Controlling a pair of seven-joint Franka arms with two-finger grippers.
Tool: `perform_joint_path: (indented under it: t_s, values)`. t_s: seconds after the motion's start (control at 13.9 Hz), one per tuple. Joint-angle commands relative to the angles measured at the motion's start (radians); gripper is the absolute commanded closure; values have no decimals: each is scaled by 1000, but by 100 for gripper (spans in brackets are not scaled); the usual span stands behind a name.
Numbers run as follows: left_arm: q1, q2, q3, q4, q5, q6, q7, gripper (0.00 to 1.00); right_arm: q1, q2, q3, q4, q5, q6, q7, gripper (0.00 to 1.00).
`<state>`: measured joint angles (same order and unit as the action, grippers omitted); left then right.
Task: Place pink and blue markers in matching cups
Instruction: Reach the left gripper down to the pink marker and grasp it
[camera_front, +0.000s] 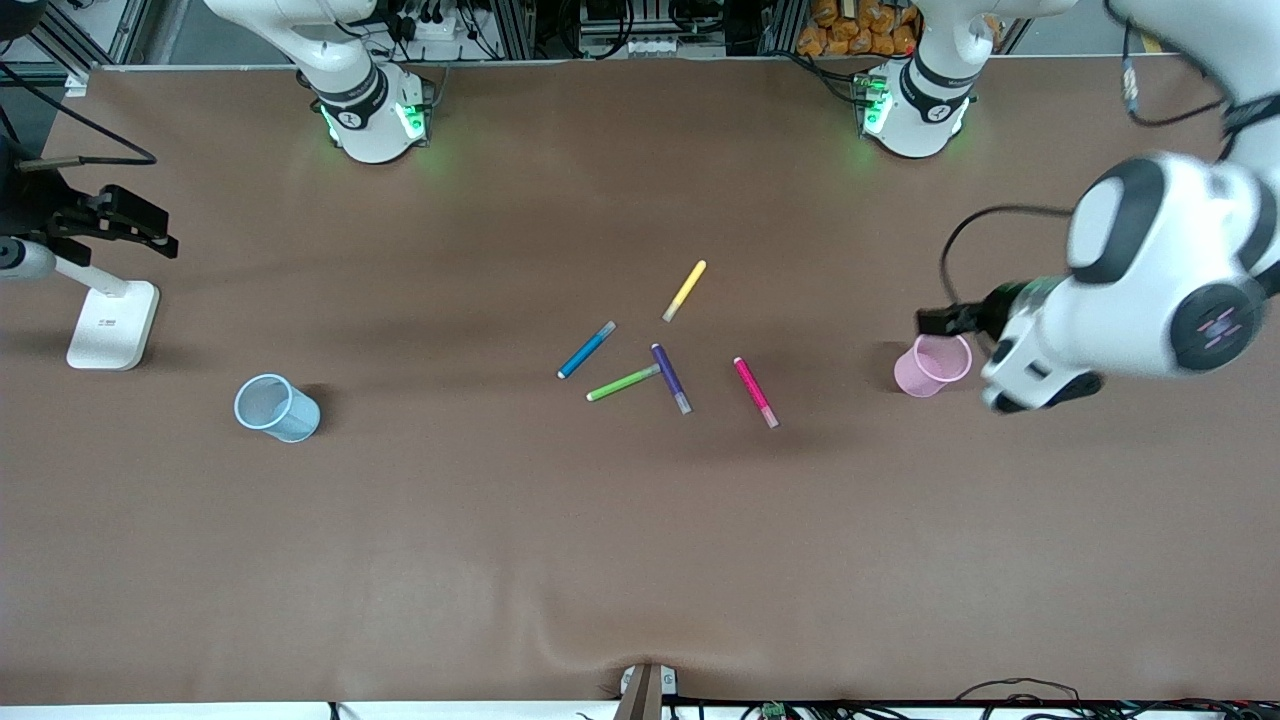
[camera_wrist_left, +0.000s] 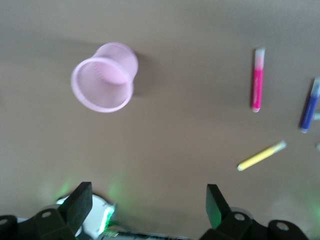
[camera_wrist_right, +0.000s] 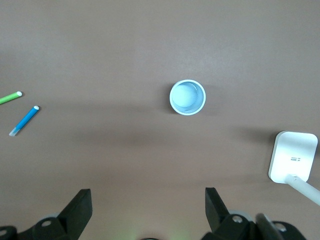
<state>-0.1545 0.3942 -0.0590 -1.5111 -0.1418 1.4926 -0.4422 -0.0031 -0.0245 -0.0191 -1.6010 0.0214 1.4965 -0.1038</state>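
Observation:
The pink marker (camera_front: 755, 392) and blue marker (camera_front: 587, 350) lie flat mid-table among other pens. The pale pink cup (camera_front: 932, 365) stands upright toward the left arm's end. The pale blue cup (camera_front: 275, 407) stands upright toward the right arm's end. My left gripper (camera_wrist_left: 148, 189) is open and empty in the air; its hand (camera_front: 1035, 350) hangs just beside the pink cup (camera_wrist_left: 104, 77), with the pink marker (camera_wrist_left: 257, 79) farther off. My right gripper (camera_wrist_right: 147, 192) is open and empty, high over the table near the blue cup (camera_wrist_right: 187, 97), and is at the left edge of the front view. Its view also shows the blue marker (camera_wrist_right: 25, 120).
A dark purple pen (camera_front: 671, 378), a green pen (camera_front: 622, 383) and a yellow pen (camera_front: 685, 290) lie between and near the two markers. A white stand (camera_front: 112, 322) sits at the right arm's end, farther from the front camera than the blue cup.

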Motion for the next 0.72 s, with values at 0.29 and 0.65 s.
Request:
perform_joint_path:
  t_s: [0.29, 0.65]
  values:
    - [-80, 184, 4, 55, -119, 176, -242, 0, 2, 32, -4, 24, 14, -13, -7, 0]
    - [-126, 307, 4, 55, -168, 359, -361, 0, -6, 125, -4, 29, 0, -13, -14, 0]
